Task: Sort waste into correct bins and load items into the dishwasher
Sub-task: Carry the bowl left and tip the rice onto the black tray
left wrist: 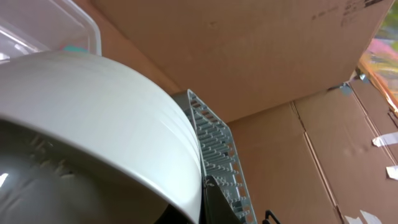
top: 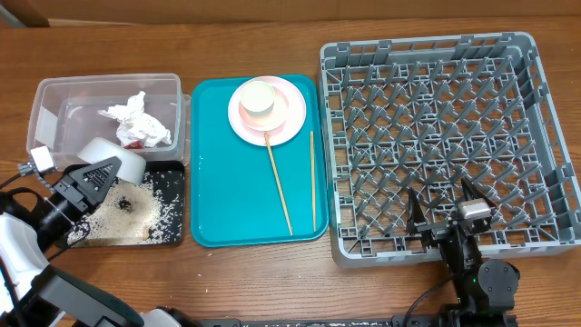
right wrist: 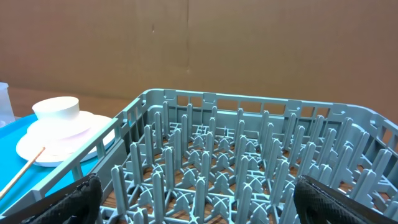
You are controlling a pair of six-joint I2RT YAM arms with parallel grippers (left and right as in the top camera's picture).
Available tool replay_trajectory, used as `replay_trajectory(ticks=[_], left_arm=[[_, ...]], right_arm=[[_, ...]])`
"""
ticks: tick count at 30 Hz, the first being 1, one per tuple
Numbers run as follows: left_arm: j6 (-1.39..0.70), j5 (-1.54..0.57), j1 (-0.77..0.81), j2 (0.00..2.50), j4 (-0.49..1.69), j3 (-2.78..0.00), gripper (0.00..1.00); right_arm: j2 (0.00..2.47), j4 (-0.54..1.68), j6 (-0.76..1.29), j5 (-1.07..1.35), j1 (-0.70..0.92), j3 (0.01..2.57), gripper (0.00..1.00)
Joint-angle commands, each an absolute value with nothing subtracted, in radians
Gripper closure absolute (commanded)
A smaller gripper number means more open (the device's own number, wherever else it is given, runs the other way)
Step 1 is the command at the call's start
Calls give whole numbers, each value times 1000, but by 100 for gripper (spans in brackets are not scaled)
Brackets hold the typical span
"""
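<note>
My left gripper (top: 107, 171) is shut on the rim of a whitish bowl (top: 116, 156), held tilted over the black tray (top: 172, 232), which carries scattered rice scraps (top: 136, 213). In the left wrist view the bowl (left wrist: 93, 124) fills the left half. The clear tub (top: 50, 100) holds the crumpled napkin (top: 136, 118) and a red packet (top: 132, 143). On the teal tray (top: 209, 182) sit the pink plate (top: 289, 123) with a white cup (top: 257, 96) on it and two chopsticks (top: 278, 186). My right gripper (top: 445, 211) stands open over the front of the grey dish rack (top: 427, 54).
The right wrist view has both black fingers (right wrist: 74, 202) wide apart above the rack pegs (right wrist: 205, 155), with plate (right wrist: 37, 149) and cup (right wrist: 56, 111) to the left. Cardboard walls stand behind the wooden table (top: 272, 282).
</note>
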State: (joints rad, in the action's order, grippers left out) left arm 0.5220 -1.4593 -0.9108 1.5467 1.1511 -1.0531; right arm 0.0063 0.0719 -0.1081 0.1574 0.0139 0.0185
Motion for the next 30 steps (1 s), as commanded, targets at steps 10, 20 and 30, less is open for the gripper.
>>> replay_trajectory(ticks=[10, 20, 30], left_arm=[[597, -1579, -918, 1537, 1258, -1050, 96], [583, -1491, -918, 1537, 1240, -1050, 96], [535, -1401, -915, 1536, 1343, -1051, 96]], right_arm=[[3, 68, -104, 159, 14, 8, 0], [3, 68, -104, 159, 14, 8, 0], [3, 68, -104, 159, 14, 8, 0]])
